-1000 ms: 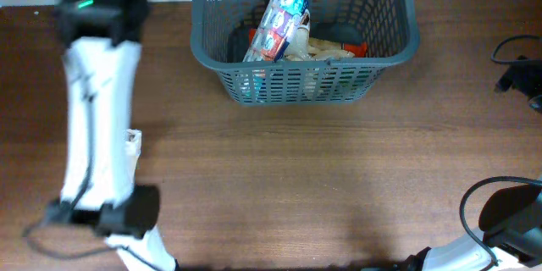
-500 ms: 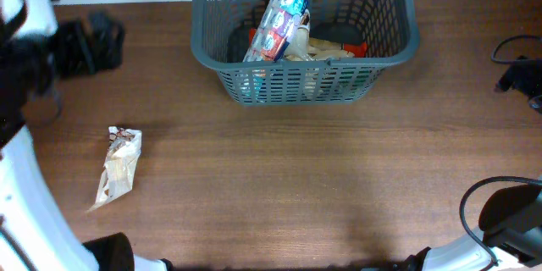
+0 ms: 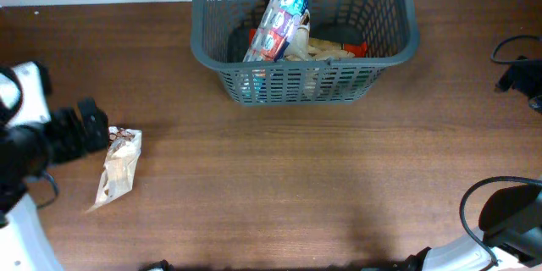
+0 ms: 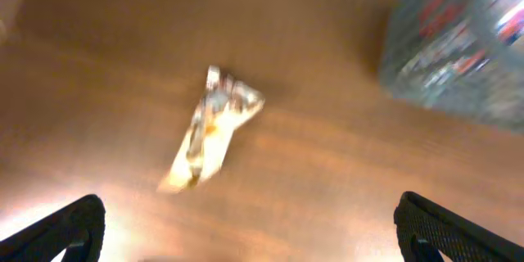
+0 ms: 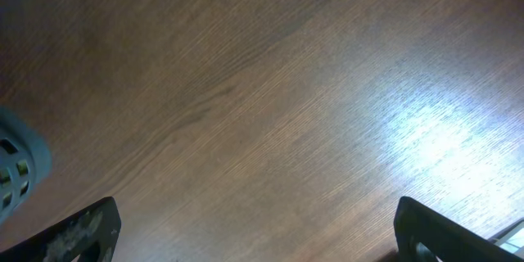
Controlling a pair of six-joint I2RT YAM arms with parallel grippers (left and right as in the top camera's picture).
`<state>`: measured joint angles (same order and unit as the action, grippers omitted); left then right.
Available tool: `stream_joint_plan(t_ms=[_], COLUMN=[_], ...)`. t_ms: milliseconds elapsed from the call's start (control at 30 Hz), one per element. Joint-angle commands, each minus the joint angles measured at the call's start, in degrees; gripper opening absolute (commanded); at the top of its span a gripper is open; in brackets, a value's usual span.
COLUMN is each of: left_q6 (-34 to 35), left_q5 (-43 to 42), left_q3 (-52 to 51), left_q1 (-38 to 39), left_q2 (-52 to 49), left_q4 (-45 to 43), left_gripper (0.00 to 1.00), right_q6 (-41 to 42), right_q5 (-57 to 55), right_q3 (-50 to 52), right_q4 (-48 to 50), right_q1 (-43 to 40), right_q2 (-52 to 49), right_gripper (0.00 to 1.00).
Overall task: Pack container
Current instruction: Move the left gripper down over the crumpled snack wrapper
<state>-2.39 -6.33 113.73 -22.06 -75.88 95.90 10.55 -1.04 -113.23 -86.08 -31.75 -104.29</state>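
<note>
The dark grey lattice container (image 3: 398,47) stands at the table's far middle and holds several packets, one blue-and-red packet (image 3: 275,24) leaning upright. It shows blurred in the left wrist view (image 4: 458,49). A pale clear packet (image 3: 118,167) lies flat on the table at the left, also in the left wrist view (image 4: 211,131). My left gripper (image 3: 89,129) is open and empty, just left of that packet and above it (image 4: 250,229). My right gripper (image 5: 258,229) is open and empty over bare wood; in the overhead view its fingers show at the right edge and its arm (image 3: 500,220) at the bottom right.
Black cables (image 3: 517,72) lie at the right edge. A corner of the container (image 5: 20,160) shows at the left of the right wrist view. The wooden table (image 3: 296,186) spreads between the container and the front edge.
My left arm has swung from the far left of the table down toward the pale packet. The right arm, the container and the packets have not moved.
</note>
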Motion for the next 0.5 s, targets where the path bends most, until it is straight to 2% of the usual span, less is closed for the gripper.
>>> stream_joint_plan(t_ms=[0, 100, 200, 400, 467], left_q6=[-1.14, -1.11, -1.14, -1.44, -4.09], left_q5=[2.36, 3.41, 4.79, 8.74, 11.91], left_q3=[-14.51, -28.61, -36.39, -41.03, -41.03], left_q1=[-2.08, -4.74, -6.71, -7.45, -7.45], left_q2=[3.80, 7.23, 7.34, 4.44, 3.23], left_q4=[-3.32, -9.70, -14.14, -18.86, -22.01], left_gripper=[0.99, 0.99, 0.99, 0.99, 0.99], right_q6=[0.50, 0.50, 0.50, 0.50, 0.50], right_q5=[-0.09, -0.09, -0.09, -0.09, -0.09], right_q3=[0.11, 0.11, 0.11, 0.11, 0.09], right_q4=[0.07, 0.07, 0.07, 0.07, 0.07], right_q1=[-0.15, -0.15, -0.15, -0.15, -0.15], right_q2=[0.72, 0.72, 0.72, 0.72, 0.72], right_gripper=[0.99, 0.99, 0.99, 0.99, 0.99])
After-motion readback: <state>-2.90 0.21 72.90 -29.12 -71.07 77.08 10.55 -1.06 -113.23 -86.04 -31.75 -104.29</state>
